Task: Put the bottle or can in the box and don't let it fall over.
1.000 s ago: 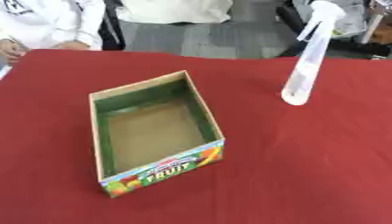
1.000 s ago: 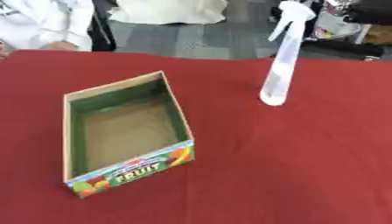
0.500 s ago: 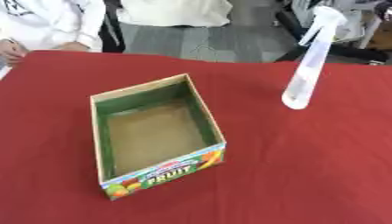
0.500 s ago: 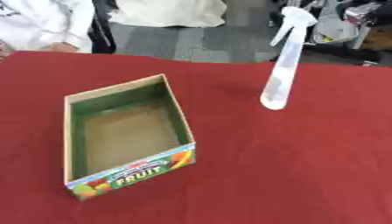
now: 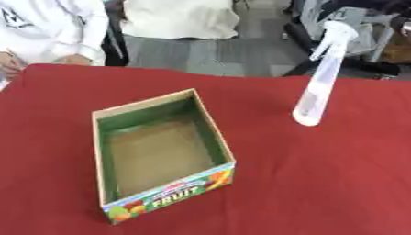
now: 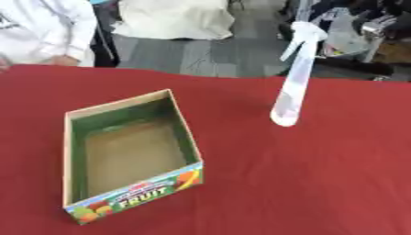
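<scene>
Neither of my hands shows in either view, so I cannot tell whether they are released, clenched or grasping anything.

Largest before me is the table [image 5: 337,183], covered in red cloth and filling most of the view. On it, toward 8 o'clock from the middle, lies the box [image 5: 210,137], an open cardboard tray with green inner walls and a brown floor, set askew. Its near end panel reads "FRUIT" in pale letters on a green band, with pictures of fruit at both ends; smaller writing above that word is too blurred to read. Nothing lies inside.

At 2 o'clock, well apart from the box, stands the bottle [image 5: 314,95], a tall, clear spray bottle with a white trigger head. It is upright on the cloth, and nothing stands between it and the box.
</scene>
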Controlling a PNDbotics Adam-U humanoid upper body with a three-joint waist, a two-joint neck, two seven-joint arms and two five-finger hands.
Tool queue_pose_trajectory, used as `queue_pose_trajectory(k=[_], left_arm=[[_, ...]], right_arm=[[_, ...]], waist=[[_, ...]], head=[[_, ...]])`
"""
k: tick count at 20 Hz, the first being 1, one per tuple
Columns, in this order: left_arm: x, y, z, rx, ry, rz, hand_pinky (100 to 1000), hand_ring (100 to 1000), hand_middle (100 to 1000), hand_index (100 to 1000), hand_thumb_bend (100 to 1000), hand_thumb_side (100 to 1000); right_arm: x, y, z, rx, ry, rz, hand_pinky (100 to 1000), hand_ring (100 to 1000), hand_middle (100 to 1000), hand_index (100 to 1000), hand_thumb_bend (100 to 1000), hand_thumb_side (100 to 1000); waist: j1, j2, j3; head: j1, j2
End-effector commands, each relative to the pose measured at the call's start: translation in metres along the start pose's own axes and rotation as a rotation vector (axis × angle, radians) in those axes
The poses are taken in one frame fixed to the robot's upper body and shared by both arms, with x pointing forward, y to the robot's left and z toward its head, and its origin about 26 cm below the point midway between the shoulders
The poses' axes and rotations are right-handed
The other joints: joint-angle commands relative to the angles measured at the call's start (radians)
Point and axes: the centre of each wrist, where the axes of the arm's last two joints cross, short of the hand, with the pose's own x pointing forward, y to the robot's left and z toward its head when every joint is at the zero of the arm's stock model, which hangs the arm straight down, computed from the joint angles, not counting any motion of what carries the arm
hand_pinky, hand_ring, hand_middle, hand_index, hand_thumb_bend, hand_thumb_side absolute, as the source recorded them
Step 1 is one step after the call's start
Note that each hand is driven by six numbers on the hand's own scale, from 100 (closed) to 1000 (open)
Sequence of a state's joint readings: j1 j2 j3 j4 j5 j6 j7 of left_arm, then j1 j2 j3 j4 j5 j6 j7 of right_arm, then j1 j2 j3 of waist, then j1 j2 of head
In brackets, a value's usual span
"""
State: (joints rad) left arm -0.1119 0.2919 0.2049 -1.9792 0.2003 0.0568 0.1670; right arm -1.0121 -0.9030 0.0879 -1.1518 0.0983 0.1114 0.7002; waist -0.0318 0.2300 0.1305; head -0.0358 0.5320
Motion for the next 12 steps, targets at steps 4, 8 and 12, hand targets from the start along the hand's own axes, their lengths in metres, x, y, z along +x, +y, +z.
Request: queue_pose_trajectory(k=[4,8,12], left_arm=[[0.011,-0.001,-0.006,-0.028,-0.039,-0.014,724,663,664,746,100,746],[0.011,-0.002,-0.006,-0.035,-0.040,-0.014,724,662,664,745,100,747],[0.011,-0.002,-0.006,-0.039,-0.039,-0.016,725,661,664,744,100,750]], right_arm=[[0.009,-0.013,0.003,0.008,0.015,0.056,887,921,915,902,100,282],[0.014,-0.012,-0.003,0.017,0.001,0.065,880,901,914,896,100,221],[0.018,-0.012,-0.006,0.008,0.000,0.083,864,873,918,894,100,162]], waist=[[0.001,-0.003,0.004],[0.002,0.004,0.006],[0.000,0.012,0.009]], head=[[-0.011,-0.013],[-0.014,-0.006],[-0.015,-0.007]])
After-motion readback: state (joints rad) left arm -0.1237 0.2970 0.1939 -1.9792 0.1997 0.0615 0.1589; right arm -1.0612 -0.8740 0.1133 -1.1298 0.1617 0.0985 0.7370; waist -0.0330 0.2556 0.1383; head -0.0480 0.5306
